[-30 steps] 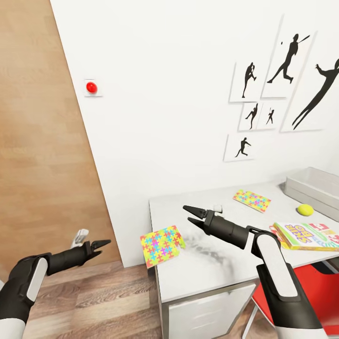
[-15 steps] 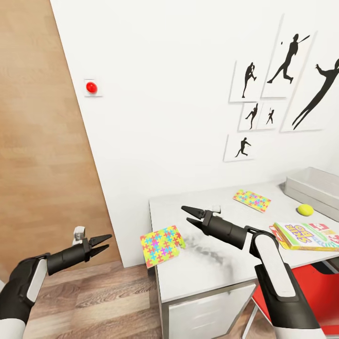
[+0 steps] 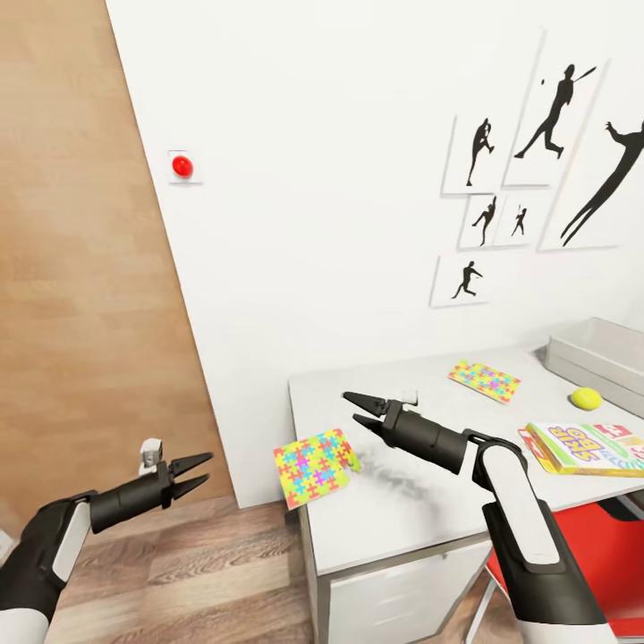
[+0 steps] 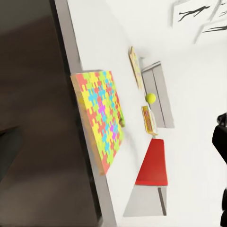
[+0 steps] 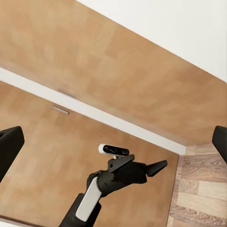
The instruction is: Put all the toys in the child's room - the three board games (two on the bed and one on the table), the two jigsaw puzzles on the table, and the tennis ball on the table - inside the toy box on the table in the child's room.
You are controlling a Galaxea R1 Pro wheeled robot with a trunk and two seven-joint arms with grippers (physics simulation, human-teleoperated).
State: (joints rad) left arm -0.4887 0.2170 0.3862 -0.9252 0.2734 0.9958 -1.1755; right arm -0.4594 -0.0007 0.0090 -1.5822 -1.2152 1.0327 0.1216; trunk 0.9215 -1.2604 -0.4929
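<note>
The step in hand looks like the pickup of the nearer jigsaw puzzle [image 3: 313, 461], the mosaic square at lower centre of the head view that overhangs the near-left corner of the counter [image 3: 402, 501]. The right claw [image 3: 355, 410] hovers over the counter just right of that square, its two fingers wide open and holding nothing. The left claw [image 3: 199, 472] hangs off the counter over the wood floor at lower left, fingers also wide open and empty, pointing toward the puzzle's overhanging edge; its wrist camera looks at the puzzle [image 4: 100, 117] at a slant. The second puzzle [image 3: 485, 380] lies further back, the tennis ball [image 3: 587, 397] right of it, the Skip-Bo game [image 3: 586, 447] at the right edge, and the toy box [image 3: 597, 351] at the far right of the counter. Next, one claw probably must close on the protruding edge, since the thin square offers little else to grip, then carry it rightward to the box.
</note>
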